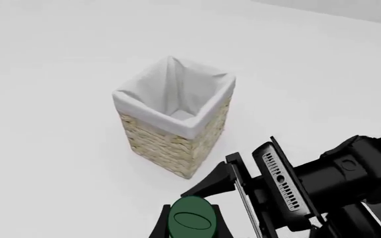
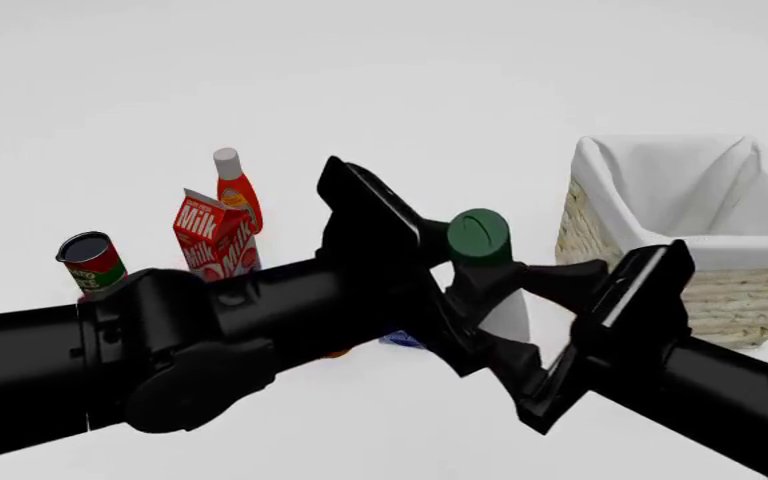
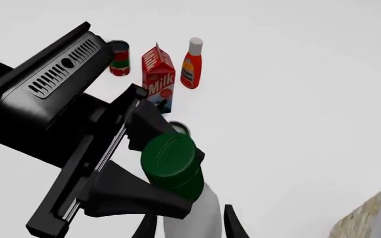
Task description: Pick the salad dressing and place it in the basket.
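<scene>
The salad dressing is a white bottle [image 2: 506, 312] with a dark green cap [image 2: 478, 237], held upright above the table between both arms. My left gripper [image 1: 190, 230] is shut on it at the cap, which shows between the fingers. My right gripper [image 3: 190, 228] has its fingers on either side of the white body [image 3: 192, 215] with slim gaps, so it is open around it. In the front view the left gripper [image 2: 468, 292] comes from the left and the right gripper [image 2: 528, 322] from the right. The wicker basket [image 2: 704, 290] with white lining stands to the right, empty [image 1: 170, 144].
A milk carton [image 2: 213, 238], a red-orange bottle with a white cap [image 2: 237, 195] and a can [image 2: 91, 262] stand at the left. A small blue item [image 2: 402, 341] lies under the left arm. Another can [image 3: 179, 128] stands on the table just beyond the dressing's cap.
</scene>
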